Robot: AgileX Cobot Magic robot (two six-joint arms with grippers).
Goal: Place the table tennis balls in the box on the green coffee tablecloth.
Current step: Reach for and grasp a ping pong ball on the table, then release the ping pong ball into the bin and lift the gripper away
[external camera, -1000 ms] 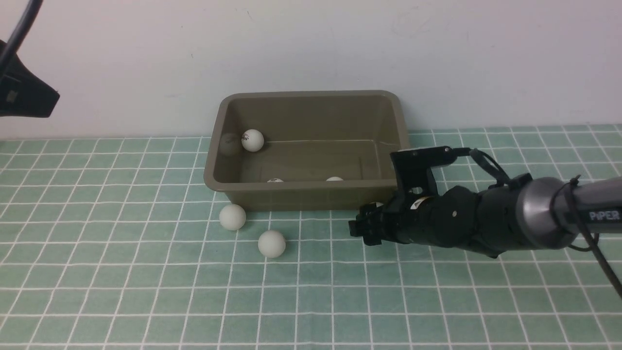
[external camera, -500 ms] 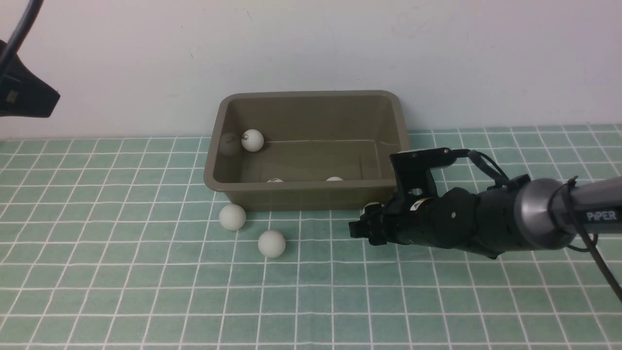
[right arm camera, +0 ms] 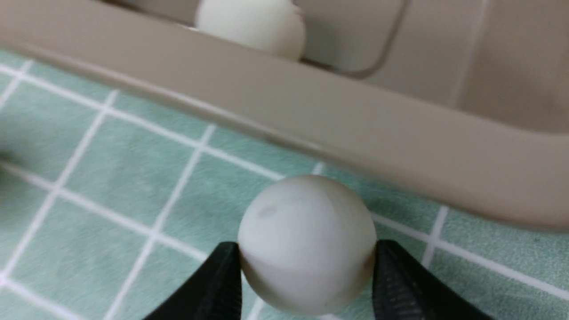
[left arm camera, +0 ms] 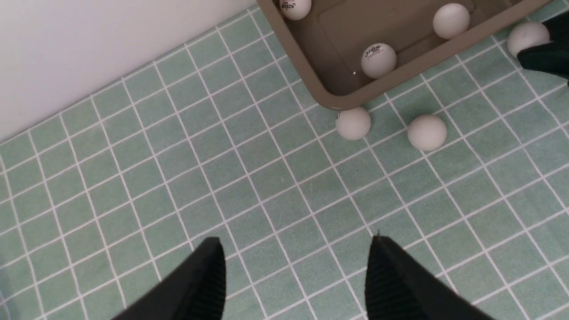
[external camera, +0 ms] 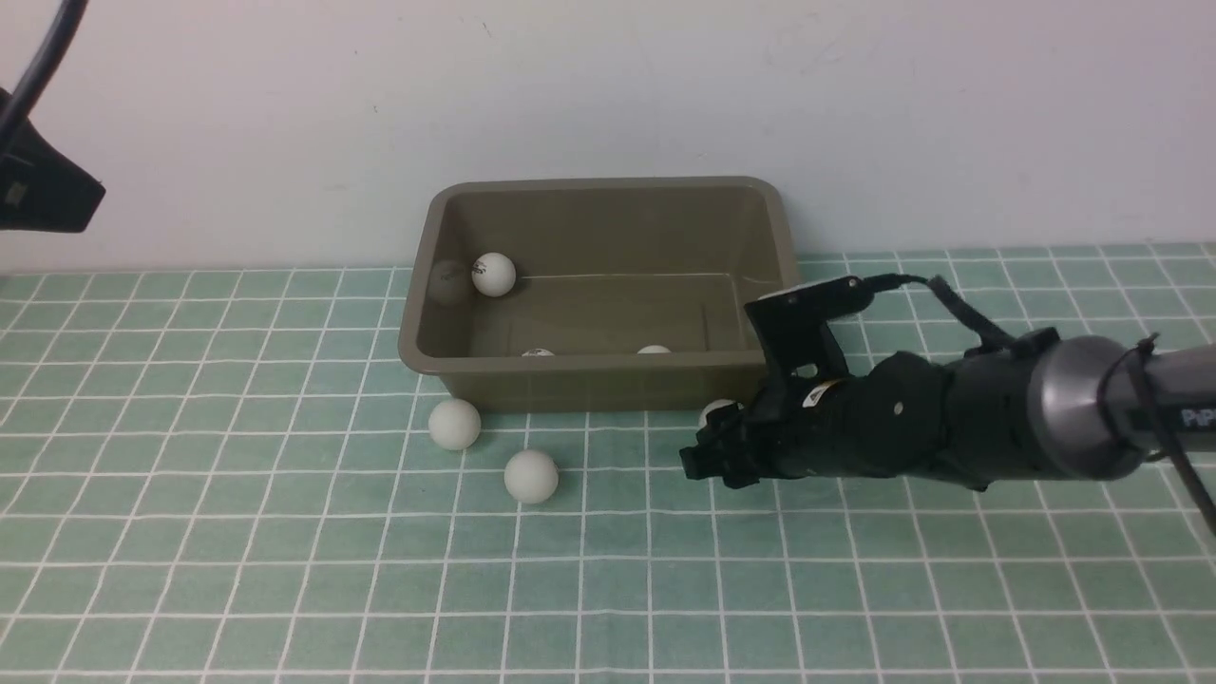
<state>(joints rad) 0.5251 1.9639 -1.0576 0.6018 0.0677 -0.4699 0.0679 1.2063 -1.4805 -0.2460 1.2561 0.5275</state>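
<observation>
The olive-brown box [external camera: 598,385] stands on the green coffee tablecloth [external camera: 285,570] against the back wall. Three table tennis balls lie inside it; one [external camera: 493,274] is at its far left corner. Two more balls [external camera: 454,424] [external camera: 531,475] rest on the cloth by the box's front left corner. My right gripper [external camera: 711,448] [right arm camera: 306,243] is shut on another ball [right arm camera: 306,231] [external camera: 718,410], low over the cloth just in front of the box's near wall. My left gripper [left arm camera: 295,240] hangs open and empty, high above the cloth to the left.
The white wall runs right behind the box. In the left wrist view the box rim [left arm camera: 329,95] and the two loose balls [left arm camera: 353,123] [left arm camera: 426,132] lie ahead of the left fingers. A dark part of the left arm [external camera: 38,195] shows at the far left.
My right gripper has closed on the ball in front of the box and tilted up a little, so more of the ball shows. The left arm has barely shifted.
</observation>
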